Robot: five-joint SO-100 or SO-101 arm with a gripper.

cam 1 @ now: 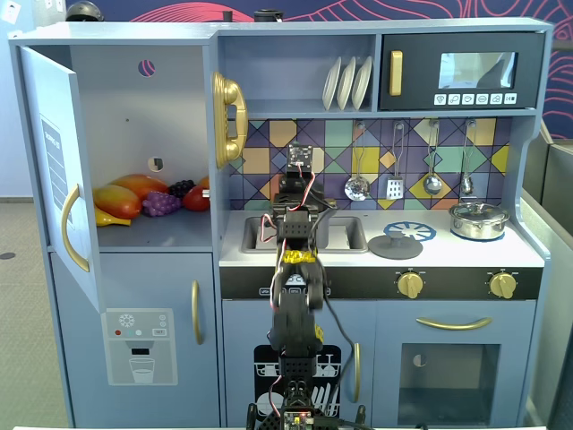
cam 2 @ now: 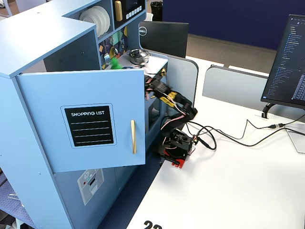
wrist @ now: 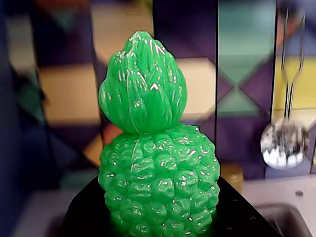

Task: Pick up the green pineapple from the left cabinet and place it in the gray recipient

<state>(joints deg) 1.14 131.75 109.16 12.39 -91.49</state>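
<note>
The green pineapple [wrist: 158, 173] fills the wrist view, upright with its leafy tuft on top. My gripper [wrist: 158, 219] is shut on its lower body, with black jaws on both sides. In a fixed view my gripper [cam 1: 300, 179] is raised over the sink [cam 1: 345, 235], in front of the tiled backsplash, and the arm hides the pineapple. The left cabinet [cam 1: 143, 125] stands open with its door [cam 1: 55, 170] swung out. The door also shows in the other fixed view [cam 2: 86, 124]. The gray recipient is hidden or out of view.
Several toy fruits [cam 1: 148, 199] lie on the cabinet shelf. A flat gray lid [cam 1: 395, 245] and a shiny silver pot [cam 1: 479, 219] sit on the stove top. Utensils [cam 1: 394, 166] hang on the backsplash. A gold toy phone [cam 1: 228, 116] hangs beside the cabinet.
</note>
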